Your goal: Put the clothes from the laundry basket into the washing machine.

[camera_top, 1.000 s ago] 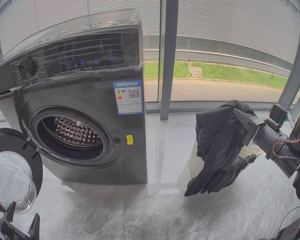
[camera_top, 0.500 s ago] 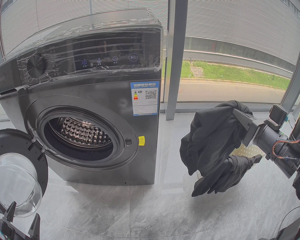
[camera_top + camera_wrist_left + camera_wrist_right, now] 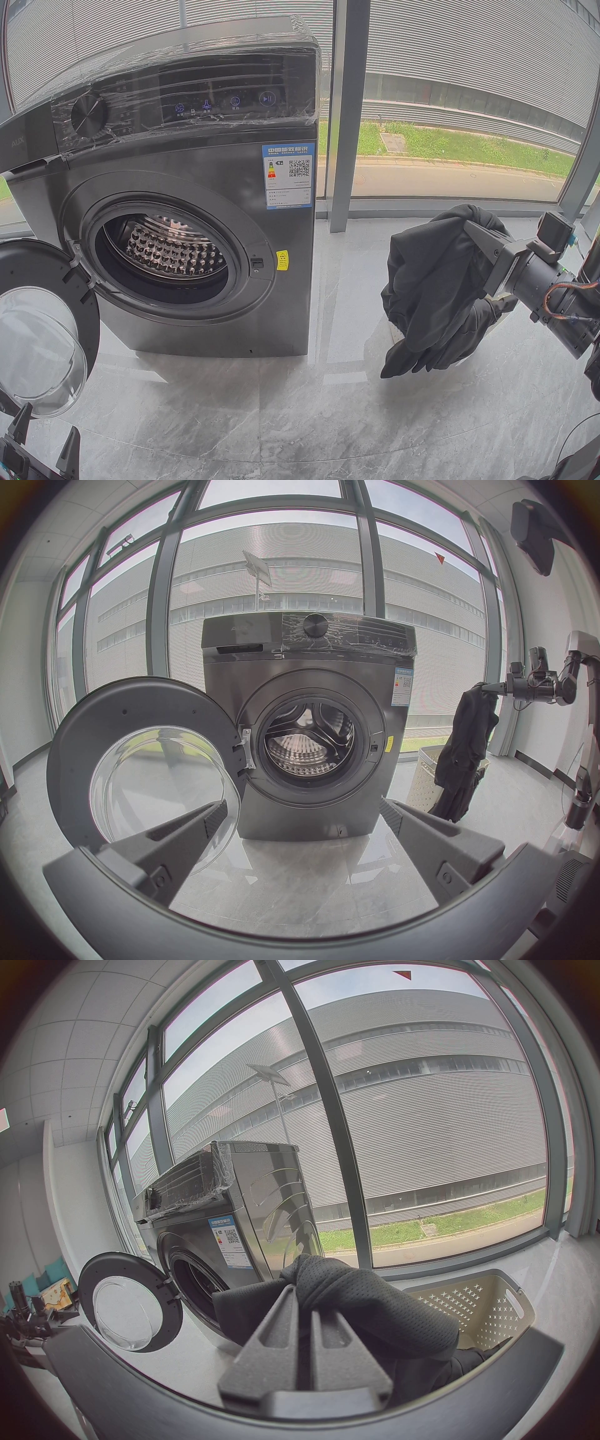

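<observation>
A black garment [image 3: 431,287] hangs from my right gripper [image 3: 478,234], which is shut on its top fold, to the right of the grey washing machine [image 3: 187,156]. The right wrist view shows the fingers [image 3: 284,1329] pinched on the mesh cloth [image 3: 369,1304] above the cream laundry basket [image 3: 481,1310]. The machine's round door [image 3: 37,325] is swung open to the left, baring the steel drum [image 3: 165,250]. My left gripper [image 3: 44,437] is open and low at the front left, facing the drum opening [image 3: 309,739] with nothing between its fingers.
A grey window post [image 3: 347,112] stands just right of the machine, with glass behind it. The marble floor [image 3: 281,412] between the machine and the hanging garment is bare. In the left wrist view the basket [image 3: 428,780] stands behind the garment [image 3: 462,755].
The whole head picture has shifted, so the camera moved to the left. The garment has swung under the right gripper, which keeps its hold. The left gripper looks unchanged.
</observation>
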Robot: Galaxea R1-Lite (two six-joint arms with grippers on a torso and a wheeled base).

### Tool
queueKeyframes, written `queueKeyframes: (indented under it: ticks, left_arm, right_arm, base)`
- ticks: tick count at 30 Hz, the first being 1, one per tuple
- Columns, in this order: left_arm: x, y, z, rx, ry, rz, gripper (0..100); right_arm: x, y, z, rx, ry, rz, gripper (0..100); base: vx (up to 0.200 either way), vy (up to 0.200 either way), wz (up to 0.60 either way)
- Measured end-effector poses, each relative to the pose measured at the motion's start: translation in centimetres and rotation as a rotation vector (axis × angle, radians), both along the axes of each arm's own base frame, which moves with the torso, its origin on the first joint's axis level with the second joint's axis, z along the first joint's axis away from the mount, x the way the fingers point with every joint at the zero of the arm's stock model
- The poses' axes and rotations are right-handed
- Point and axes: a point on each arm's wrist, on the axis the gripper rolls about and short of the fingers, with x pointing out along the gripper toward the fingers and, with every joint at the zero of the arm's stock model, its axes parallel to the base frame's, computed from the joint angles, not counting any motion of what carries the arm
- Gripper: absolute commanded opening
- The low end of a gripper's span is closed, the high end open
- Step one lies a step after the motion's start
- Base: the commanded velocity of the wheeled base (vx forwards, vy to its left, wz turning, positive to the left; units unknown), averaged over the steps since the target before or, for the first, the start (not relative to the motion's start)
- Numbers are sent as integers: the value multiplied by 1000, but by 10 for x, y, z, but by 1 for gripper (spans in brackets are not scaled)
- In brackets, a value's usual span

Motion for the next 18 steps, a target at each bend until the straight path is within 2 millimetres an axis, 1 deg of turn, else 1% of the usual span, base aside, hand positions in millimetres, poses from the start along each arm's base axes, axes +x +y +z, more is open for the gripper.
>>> queueKeyframes:
  ticks: [18]
  left_arm:
    - [0,0,0,1,1,-1,100]
  right_arm:
    - [-1,1,-2,-5,8,7,0]
  base:
    - [0,200,0]
